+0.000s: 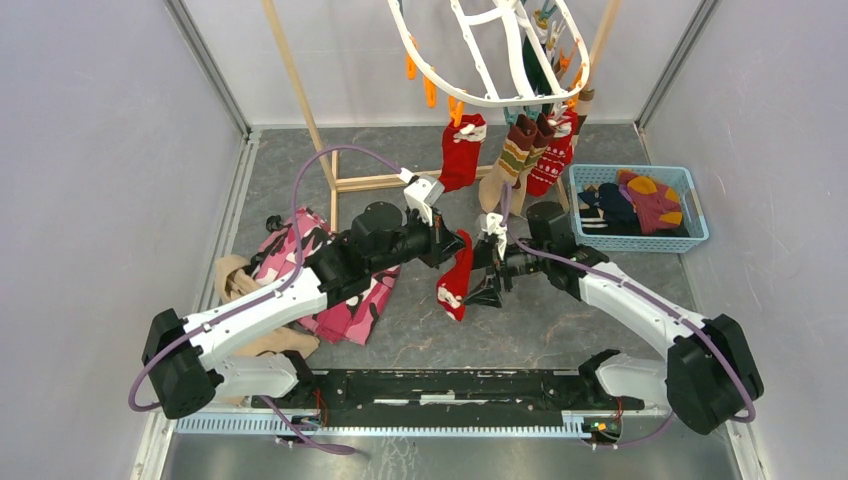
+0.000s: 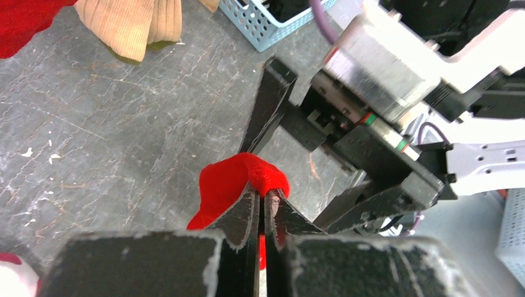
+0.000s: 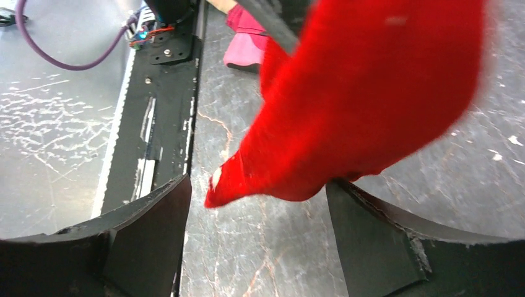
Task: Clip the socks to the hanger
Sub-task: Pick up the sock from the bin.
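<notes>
A red sock [image 1: 457, 280] with a white patch hangs above the grey floor, and my left gripper [image 1: 452, 243] is shut on its top edge. The left wrist view shows the jaws [image 2: 265, 193] pinched together on a bunched fold of the sock [image 2: 232, 182]. My right gripper [image 1: 484, 272] stands open just right of it. In the right wrist view, the wide-apart fingers of that gripper [image 3: 257, 189] flank the sock's lower end [image 3: 371, 93] without gripping. The white hanger [image 1: 490, 100] hangs at the back; a red sock [image 1: 462, 150], tan-striped socks [image 1: 510, 160] and a patterned red sock [image 1: 553, 160] are clipped to it.
A blue basket [image 1: 700, 235] at the right holds more socks. A pink camouflage cloth [image 1: 330, 285] and a tan cloth [image 1: 235, 280] lie at the left under my left arm. The wooden pole rack [image 1: 300, 90] stands behind.
</notes>
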